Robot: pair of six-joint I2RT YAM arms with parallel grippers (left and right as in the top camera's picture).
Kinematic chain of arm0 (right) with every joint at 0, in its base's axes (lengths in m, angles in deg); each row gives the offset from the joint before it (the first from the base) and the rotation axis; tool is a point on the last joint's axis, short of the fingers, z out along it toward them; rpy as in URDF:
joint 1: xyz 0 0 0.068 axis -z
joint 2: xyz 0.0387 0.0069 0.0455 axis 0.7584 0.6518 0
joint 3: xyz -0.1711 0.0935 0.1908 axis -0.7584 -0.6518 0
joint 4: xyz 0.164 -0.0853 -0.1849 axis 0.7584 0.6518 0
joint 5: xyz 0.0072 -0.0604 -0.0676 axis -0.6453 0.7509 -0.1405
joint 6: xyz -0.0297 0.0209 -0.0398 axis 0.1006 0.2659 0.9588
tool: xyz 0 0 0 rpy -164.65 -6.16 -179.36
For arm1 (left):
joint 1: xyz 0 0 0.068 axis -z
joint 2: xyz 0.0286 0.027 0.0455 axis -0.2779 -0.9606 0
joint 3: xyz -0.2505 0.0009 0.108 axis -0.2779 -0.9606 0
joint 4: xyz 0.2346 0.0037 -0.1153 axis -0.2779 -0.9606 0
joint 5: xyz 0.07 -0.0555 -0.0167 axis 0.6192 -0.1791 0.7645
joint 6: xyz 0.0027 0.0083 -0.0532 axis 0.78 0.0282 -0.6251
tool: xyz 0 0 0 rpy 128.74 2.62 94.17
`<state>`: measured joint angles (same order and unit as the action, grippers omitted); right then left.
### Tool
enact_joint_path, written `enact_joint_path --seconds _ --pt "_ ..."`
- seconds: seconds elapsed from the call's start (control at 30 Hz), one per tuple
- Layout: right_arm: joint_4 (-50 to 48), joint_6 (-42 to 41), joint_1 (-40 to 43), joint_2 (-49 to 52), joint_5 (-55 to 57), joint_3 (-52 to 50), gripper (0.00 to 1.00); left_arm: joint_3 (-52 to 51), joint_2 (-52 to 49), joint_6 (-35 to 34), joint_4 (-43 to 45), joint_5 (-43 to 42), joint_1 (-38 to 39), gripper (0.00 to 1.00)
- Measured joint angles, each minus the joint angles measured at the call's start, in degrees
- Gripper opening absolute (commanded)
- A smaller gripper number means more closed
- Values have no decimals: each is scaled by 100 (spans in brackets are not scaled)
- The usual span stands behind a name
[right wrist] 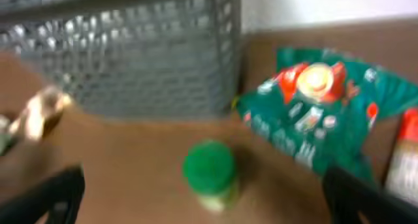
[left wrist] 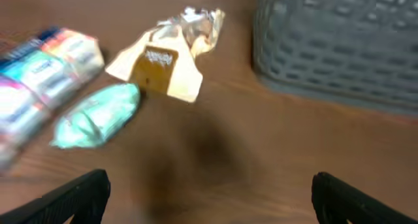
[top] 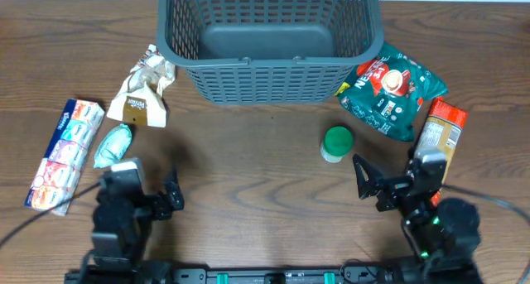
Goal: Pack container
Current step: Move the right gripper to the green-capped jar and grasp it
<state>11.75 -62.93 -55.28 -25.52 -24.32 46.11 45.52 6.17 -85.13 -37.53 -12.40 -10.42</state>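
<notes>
Container [top: 269, 81] at the back, left end effector [top: 174, 193] spread wide, right end effector [top: 371, 186] likewise (both gripping nothing).

Container [top: 265, 81] – dark grey moulded plastic, matt, lattice walls textured. Table [top: 248, 193] – brown wood grain, low satin sheen. Green snack bag [top: 393, 89] – glossy printed film, creased, catching light. Cream packet [top: 142, 89]: crumpled wrapper, silvery shine at top; paper or film, cannot tell. Teal packet [top: 113, 145]: soft shiny film. Long multipack [top: 66, 151]: glossy plastic wrap. Small jar [top: 337, 142]: smooth green plastic lid.
</notes>
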Motion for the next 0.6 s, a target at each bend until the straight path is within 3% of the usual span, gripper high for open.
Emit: enact_joint_path --seconds 0.2,0.3,0.6 --pt "2288 46 0 2059 -317 2310 99 1670 -1434 33 -1110 50 0 99" --pt "2841 57 2 2909 -496 3193 99 2288 -2057 120 -1513 98 0 98" --pt "3257 118 2 4120 -608 3650 99 2859 -2699 160 -1781 278 0 99"
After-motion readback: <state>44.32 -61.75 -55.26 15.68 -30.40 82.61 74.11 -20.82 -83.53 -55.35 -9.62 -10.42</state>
